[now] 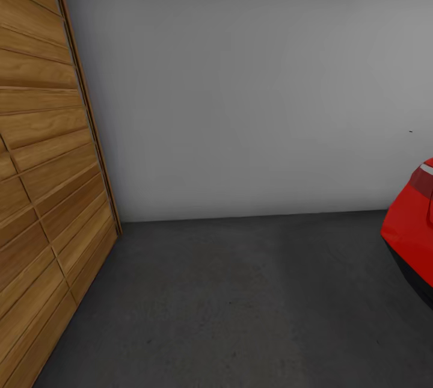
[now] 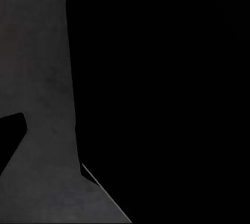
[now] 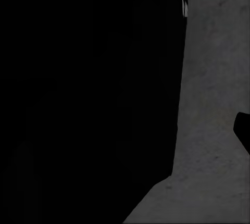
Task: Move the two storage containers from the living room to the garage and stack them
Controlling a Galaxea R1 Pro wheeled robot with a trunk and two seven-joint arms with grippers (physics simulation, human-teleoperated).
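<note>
Garage floor (image 1: 240,304) lies open between plank door (image 1: 42,195) and red car (image 1: 412,225); end effector state unreadable.

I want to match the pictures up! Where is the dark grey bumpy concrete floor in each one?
Head view: the dark grey concrete floor spans the bottom, between wooden plank door and red car.
Left wrist view: grey strip beside a black shape.
Right wrist view: the same.
Shared landmark: the speckled concrete itself.

A warm honey-brown wooden plank door (image 1: 42,183) with darker grain lines meets a plain pale grey wall (image 1: 252,87), above a dark grey, faintly speckled concrete floor (image 1: 240,304), beside a glossy red car (image 1: 412,225) with a black lower edge.
</note>
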